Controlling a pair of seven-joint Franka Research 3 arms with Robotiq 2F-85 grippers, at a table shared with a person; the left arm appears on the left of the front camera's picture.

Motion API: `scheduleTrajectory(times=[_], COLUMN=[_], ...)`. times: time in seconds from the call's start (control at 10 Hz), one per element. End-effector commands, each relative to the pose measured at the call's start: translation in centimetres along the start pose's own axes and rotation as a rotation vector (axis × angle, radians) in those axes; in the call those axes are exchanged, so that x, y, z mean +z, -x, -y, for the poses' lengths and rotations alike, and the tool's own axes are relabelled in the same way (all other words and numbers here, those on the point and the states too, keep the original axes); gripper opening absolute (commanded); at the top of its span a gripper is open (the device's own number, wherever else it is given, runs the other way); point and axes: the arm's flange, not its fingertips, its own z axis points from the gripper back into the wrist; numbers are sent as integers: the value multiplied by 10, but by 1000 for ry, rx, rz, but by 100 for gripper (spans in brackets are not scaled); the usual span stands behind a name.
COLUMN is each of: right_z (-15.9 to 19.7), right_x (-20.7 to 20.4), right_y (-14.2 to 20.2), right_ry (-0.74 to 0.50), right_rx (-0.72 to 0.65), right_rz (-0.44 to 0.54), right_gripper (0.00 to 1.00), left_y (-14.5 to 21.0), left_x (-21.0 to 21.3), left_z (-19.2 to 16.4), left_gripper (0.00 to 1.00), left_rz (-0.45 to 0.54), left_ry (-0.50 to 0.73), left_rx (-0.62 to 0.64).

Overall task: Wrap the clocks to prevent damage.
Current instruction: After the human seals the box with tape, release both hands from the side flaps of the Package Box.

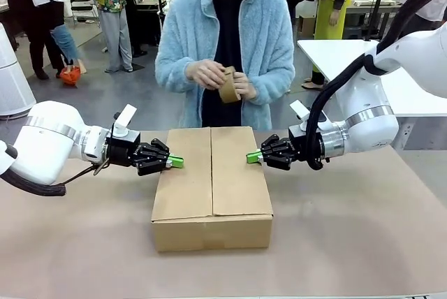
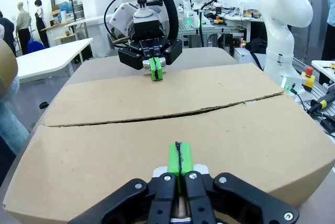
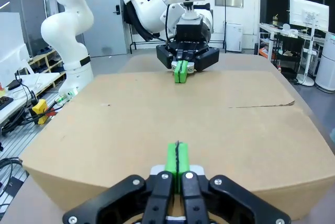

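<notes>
One closed cardboard box lies on the worktop; left claw and right claw, both clenched empty, touch its opposite top edges. Beyond it, a person's hands hold one tape roll.

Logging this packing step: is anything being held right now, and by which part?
The person's hands hold a tape roll by its sides. Both robot jaws are shut on nothing.

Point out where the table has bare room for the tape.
Bare table lies right of the box, on the near side of the right claw, and likewise left of it, nearer than the left claw. The strip in front of the box is free too. Crowded: the box's side edges, where both shut claws sit.
</notes>
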Motion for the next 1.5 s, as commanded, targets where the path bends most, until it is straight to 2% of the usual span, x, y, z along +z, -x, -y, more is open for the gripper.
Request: scheduleTrajectory(times=[0.0, 1.4], right_z=[-1, -1], right_x=[-2, -2], right_y=[2, 2], right_ry=[21, 21], right_rx=[-9, -9], right_rz=[-7, -7], right_gripper=[1, 1], left_y=[3, 3], left_x=[0, 0], left_z=[0, 0], left_gripper=[0, 0], left_rz=[-20, -20], left_ry=[-6, -6], left_rx=[-2, -2])
